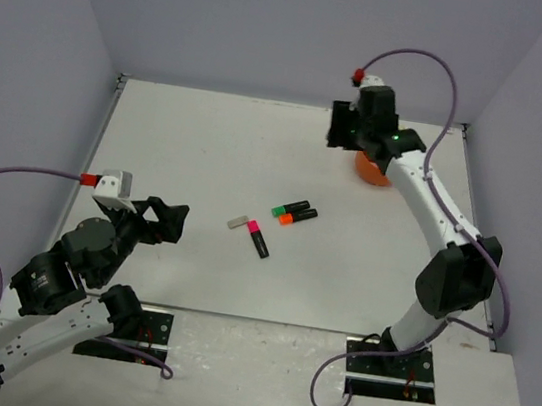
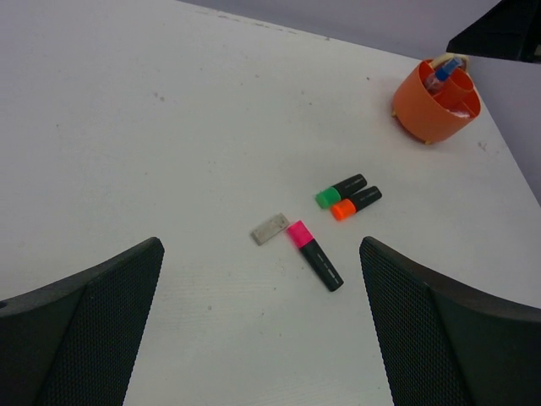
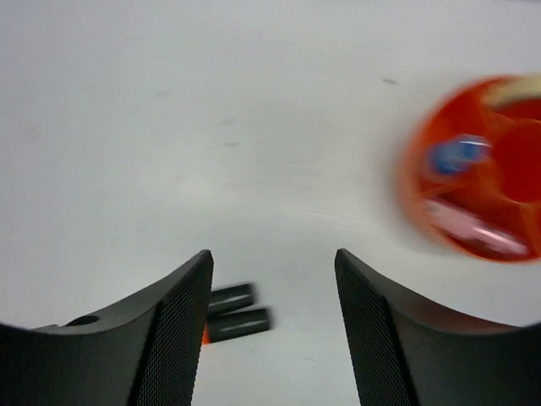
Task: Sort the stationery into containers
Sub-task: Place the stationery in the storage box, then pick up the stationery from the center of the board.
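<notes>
Three black highlighters lie mid-table: green-capped (image 1: 291, 208) (image 2: 340, 189), orange-capped (image 1: 297, 217) (image 2: 356, 202) and pink-capped (image 1: 258, 239) (image 2: 314, 255). A pale eraser (image 1: 238, 223) (image 2: 270, 228) lies by the pink cap. The round orange tub (image 1: 371, 171) (image 2: 423, 114) (image 3: 412, 182) stands at the far right with a blue-topped item and a pink item in its compartments. My right gripper (image 1: 342, 130) (image 3: 272, 254) hovers open and empty just left of the tub. My left gripper (image 1: 169, 222) (image 2: 260, 247) is wide open and empty, on the near left side, short of the pink-capped highlighter.
Walls close the table on the left, back and right. The right arm's elbow (image 1: 454, 279) rises at the near right. A bare white table top (image 1: 209, 144) lies between the arms and the highlighters.
</notes>
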Available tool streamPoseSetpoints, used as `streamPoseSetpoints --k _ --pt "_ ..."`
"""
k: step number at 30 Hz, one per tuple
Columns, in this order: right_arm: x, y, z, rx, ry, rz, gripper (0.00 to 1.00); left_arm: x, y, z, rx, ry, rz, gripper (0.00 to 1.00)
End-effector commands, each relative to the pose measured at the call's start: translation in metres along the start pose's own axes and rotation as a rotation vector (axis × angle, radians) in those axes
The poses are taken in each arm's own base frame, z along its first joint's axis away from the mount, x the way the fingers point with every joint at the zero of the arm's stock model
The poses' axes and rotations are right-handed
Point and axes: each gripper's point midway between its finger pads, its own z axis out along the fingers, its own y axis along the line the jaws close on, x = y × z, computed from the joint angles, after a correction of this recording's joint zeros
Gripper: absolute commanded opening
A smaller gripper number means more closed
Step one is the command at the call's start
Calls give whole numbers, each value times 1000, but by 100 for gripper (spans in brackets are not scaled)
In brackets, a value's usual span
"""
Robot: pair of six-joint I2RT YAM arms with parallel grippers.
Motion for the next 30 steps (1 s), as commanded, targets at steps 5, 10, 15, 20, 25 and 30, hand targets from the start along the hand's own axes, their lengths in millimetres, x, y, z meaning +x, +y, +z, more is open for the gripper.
streamPoseSetpoints --k 5,10,15,20,25,30 --pt "110 167 34 -429 186 -558 59 -12 7 -1 -26 -52 -12 100" --pt "138 185 63 -508 255 -722 61 -17 9 -5 -18 -81 -34 100" --pt "180 175 85 -476 426 -846 73 -14 8 -3 -19 -67 -24 100" --pt "222 167 92 -492 551 -890 71 -12 6 0 -24 -53 -12 100" --pt "237 170 88 -543 581 -890 66 -11 6 0 -23 -52 -12 100" --pt "248 174 80 -587 620 -877 61 -11 7 0 -26 -51 -11 100"
